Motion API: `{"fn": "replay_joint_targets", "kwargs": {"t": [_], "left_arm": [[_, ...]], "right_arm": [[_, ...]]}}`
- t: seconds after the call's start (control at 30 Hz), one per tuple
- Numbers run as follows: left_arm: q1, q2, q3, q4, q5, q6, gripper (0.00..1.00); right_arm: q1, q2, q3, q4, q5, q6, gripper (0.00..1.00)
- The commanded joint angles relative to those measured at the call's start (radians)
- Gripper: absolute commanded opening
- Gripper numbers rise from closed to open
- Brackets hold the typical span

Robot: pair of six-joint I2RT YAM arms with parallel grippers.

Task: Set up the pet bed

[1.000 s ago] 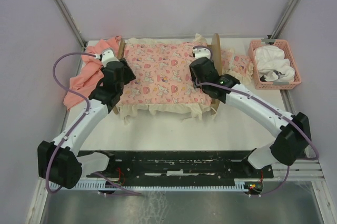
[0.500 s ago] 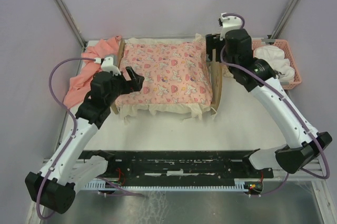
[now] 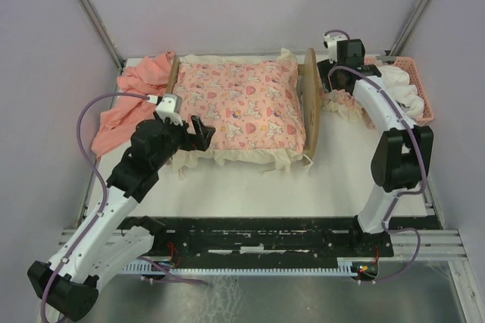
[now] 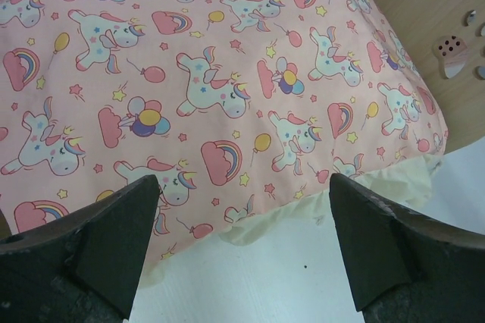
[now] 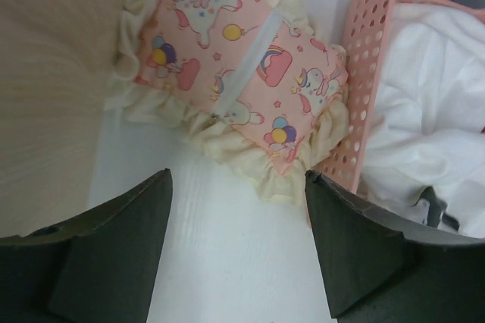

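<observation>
The pet bed (image 3: 309, 103) stands at the back middle, its light-wood headboard (image 4: 424, 4) on the right. A pink unicorn-print cushion (image 3: 242, 107) with a cream frill fills it and hides the base. My left gripper (image 3: 201, 132) hovers open at the bed's front left corner, nothing between its fingers (image 4: 114, 239). A small matching pillow (image 5: 235, 73) lies on the table between the headboard (image 5: 53, 73) and the pink basket (image 5: 379, 58). My right gripper (image 5: 239, 239) hangs open just above it, also seen as the right gripper (image 3: 333, 74) beyond the headboard.
A salmon-pink cloth (image 3: 129, 103) lies crumpled left of the bed. The pink basket (image 3: 413, 103) at the back right holds white fabric (image 5: 432, 111). White table (image 3: 250, 186) stretches in front of the bed; walls close in on three sides.
Both grippers have opened wider. The left pulled back toward the front left corner. The right swung over the headboard and came down above the small pillow.
</observation>
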Motion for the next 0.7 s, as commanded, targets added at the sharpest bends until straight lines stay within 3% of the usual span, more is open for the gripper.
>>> {"fn": "replay_joint_targets", "kwargs": {"t": [0.0, 0.2, 0.53, 0.67], "left_arm": [[-0.007, -0.026, 0.004, 0.011, -0.077, 0.056, 0.99], [-0.007, -0.035, -0.001, 0.018, -0.07, 0.082, 1.0], [-0.005, -0.091, -0.026, 0.046, -0.078, 0.102, 0.92], [-0.006, -0.111, -0.03, 0.054, -0.084, 0.101, 0.88]], "right_arm": [[-0.048, 0.091, 0.078, 0.007, -0.075, -0.137, 0.79], [-0.059, 0.233, 0.145, -0.007, -0.004, -0.28, 0.79], [-0.097, 0.392, 0.229, -0.019, -0.047, -0.286, 0.78], [-0.101, 0.466, 0.266, -0.048, -0.036, -0.293, 0.73]]}}
